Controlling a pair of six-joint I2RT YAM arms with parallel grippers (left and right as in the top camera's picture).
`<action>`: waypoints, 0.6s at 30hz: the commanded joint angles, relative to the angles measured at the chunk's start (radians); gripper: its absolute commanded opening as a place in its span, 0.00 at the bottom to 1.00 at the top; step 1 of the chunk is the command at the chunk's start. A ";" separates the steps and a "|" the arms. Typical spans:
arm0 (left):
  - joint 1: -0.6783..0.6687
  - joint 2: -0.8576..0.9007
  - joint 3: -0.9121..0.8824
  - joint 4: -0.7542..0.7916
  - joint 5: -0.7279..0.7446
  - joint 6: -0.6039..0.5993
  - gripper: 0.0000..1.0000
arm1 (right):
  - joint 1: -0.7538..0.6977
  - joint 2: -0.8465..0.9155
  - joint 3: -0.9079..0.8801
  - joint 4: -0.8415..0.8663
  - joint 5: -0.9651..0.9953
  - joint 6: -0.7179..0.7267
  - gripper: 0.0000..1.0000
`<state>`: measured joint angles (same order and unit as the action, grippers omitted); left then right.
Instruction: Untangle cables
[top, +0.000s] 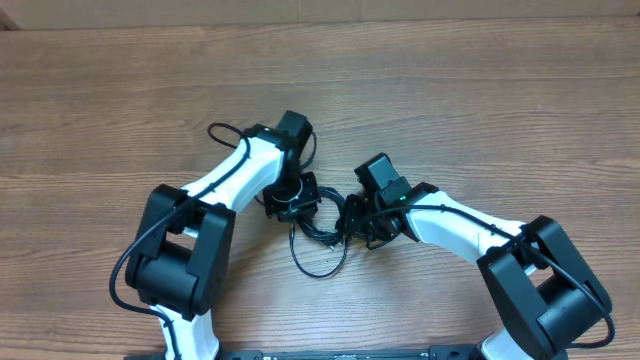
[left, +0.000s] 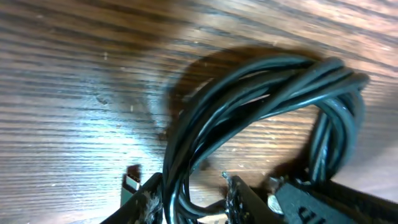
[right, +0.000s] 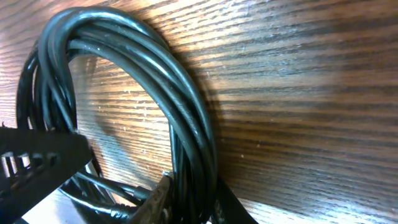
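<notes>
The cables (top: 322, 225) are a small bunch of thin black loops on the wooden table, between my two grippers. My left gripper (top: 290, 205) is at the bunch's left side. In the left wrist view its fingers (left: 194, 199) are part open around several strands of the cables (left: 267, 87), which loop up and to the right. A silver-tipped plug (left: 132, 180) lies just left of the left finger. My right gripper (top: 368, 228) is at the right side. In the right wrist view its fingers (right: 193, 199) pinch the cable bundle (right: 155, 74).
The wooden table (top: 480, 90) spreads all round. Both white arms reach in from the front edge, with their own thicker black wires along them. The other gripper's black body shows at the left of the right wrist view (right: 37, 155).
</notes>
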<state>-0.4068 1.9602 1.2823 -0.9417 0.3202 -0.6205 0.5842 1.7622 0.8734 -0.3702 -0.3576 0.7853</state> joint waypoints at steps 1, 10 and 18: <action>0.030 0.008 0.022 0.008 0.117 0.053 0.33 | 0.006 0.008 -0.006 0.011 -0.010 0.000 0.17; 0.067 0.008 0.113 -0.093 0.057 0.037 0.36 | 0.006 0.008 -0.006 0.014 -0.010 0.000 0.21; 0.012 0.009 0.200 -0.195 -0.094 -0.013 0.38 | 0.006 0.008 -0.006 0.014 -0.010 0.000 0.24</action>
<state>-0.3637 1.9640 1.4830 -1.1339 0.2871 -0.5999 0.5850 1.7630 0.8738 -0.3592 -0.3649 0.7853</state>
